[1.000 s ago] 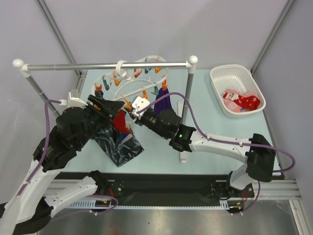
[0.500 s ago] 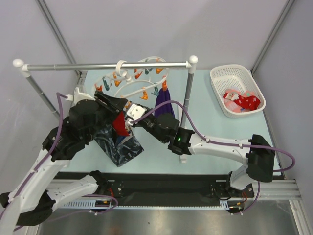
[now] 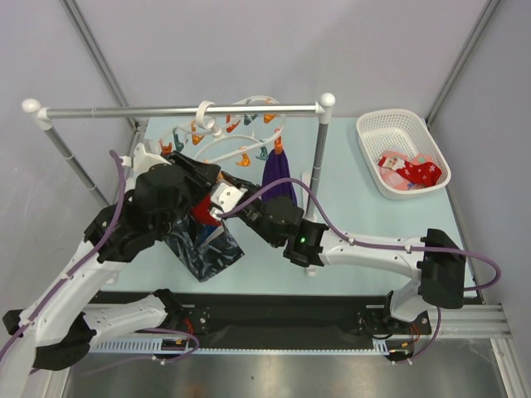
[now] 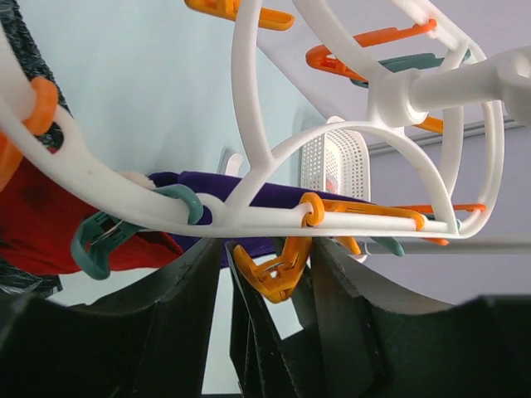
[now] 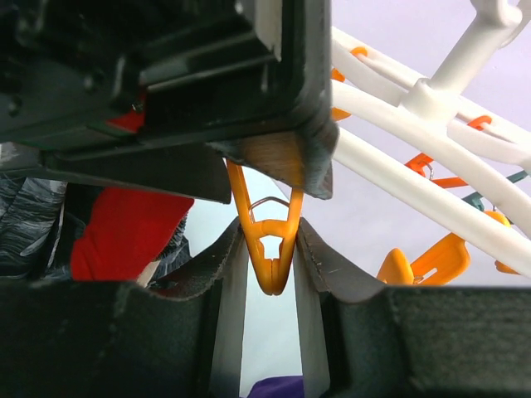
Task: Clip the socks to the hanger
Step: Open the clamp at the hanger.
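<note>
While the hanger [image 5: 431, 98] hangs, right gripper [image 5: 267, 249] seemingly pinches its orange clothespin [image 5: 270, 276].

Both arms reach forward and inward, tips nearly meeting. The right end effector [image 5: 265, 234] pinches an orange clothespin [image 5: 272, 278]; the left end effector [image 4: 265, 249] has its fingers narrowly parted.

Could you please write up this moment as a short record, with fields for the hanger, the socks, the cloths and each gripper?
hanger: white ring hanger hooked on the grey rail
red sock: under the ring beside a teal clothespin; whether it is clipped is unclear
spare socks: in the white basket, far right
cloths: purple cloth hangs at the hanger; navy patterned cloth lies on the table below
left gripper: fingers either side of an orange pin; grip unclear
right gripper: shut on an orange clothespin
</note>
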`<control>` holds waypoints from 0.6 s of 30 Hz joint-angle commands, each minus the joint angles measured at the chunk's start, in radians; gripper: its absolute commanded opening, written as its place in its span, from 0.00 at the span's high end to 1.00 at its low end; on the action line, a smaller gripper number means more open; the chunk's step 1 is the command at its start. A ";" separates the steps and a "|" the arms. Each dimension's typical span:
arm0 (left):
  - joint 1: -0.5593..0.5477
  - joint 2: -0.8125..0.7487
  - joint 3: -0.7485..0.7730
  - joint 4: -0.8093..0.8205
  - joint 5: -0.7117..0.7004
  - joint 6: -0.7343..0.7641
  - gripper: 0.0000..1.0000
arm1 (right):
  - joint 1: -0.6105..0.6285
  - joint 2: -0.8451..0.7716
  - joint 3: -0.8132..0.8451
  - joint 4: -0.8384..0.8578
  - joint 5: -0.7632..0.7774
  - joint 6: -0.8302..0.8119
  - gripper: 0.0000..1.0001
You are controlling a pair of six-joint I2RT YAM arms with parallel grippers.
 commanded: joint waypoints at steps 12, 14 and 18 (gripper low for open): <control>-0.010 -0.004 0.009 0.045 -0.066 0.013 0.57 | 0.038 0.020 0.038 0.126 0.066 -0.077 1.00; -0.010 -0.012 0.006 0.059 -0.066 0.021 0.67 | 0.040 0.020 0.037 0.127 0.069 -0.076 1.00; -0.010 -0.030 -0.016 0.093 -0.057 0.048 0.88 | 0.038 0.013 0.032 0.126 0.087 -0.061 0.90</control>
